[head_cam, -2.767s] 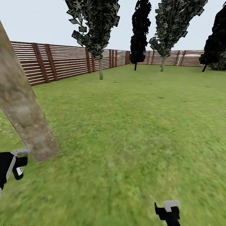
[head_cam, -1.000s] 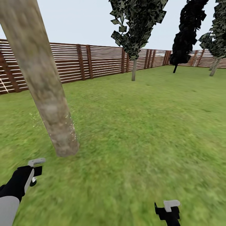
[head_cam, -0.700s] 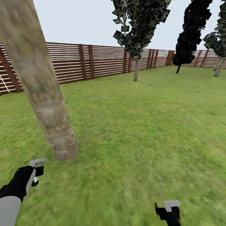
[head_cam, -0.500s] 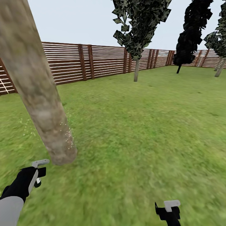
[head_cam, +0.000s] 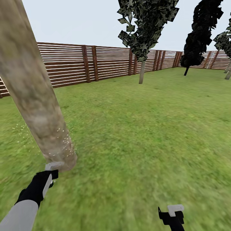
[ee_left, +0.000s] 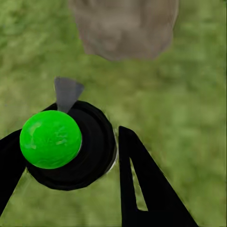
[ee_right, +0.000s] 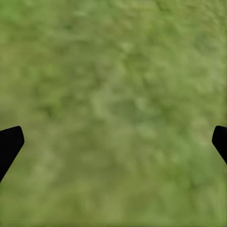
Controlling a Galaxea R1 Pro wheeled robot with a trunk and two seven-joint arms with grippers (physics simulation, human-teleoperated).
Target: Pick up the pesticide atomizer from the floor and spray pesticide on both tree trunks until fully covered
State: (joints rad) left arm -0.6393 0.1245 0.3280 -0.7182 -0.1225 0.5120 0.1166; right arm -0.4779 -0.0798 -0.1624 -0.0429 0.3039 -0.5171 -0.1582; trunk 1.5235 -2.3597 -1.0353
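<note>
The pesticide atomizer [ee_left: 64,146], a black body with a bright green round cap and a grey nozzle, sits between the fingers of my left gripper [ee_left: 68,158], which is shut on it. In the head view my left gripper [head_cam: 50,175] hangs just in front of the base of a tree trunk [head_cam: 35,96], a thick mottled grey-tan column leaning across the left of the picture. White specks float around the trunk's foot [ee_left: 124,28]. My right gripper [head_cam: 171,214] is low at the right over grass, open, with nothing between its fingers [ee_right: 10,142].
Green lawn [head_cam: 144,134] stretches ahead and to the right. A brown slatted fence [head_cam: 73,65] runs along the back. A leafy tree with a pale thin stem [head_cam: 141,72] and a dark cypress-like tree [head_cam: 197,35] stand far off.
My left arm has moved to the right, bringing the atomizer close to the trunk's base. The whole head view has shifted, so the camera moved too. The right gripper is unchanged.
</note>
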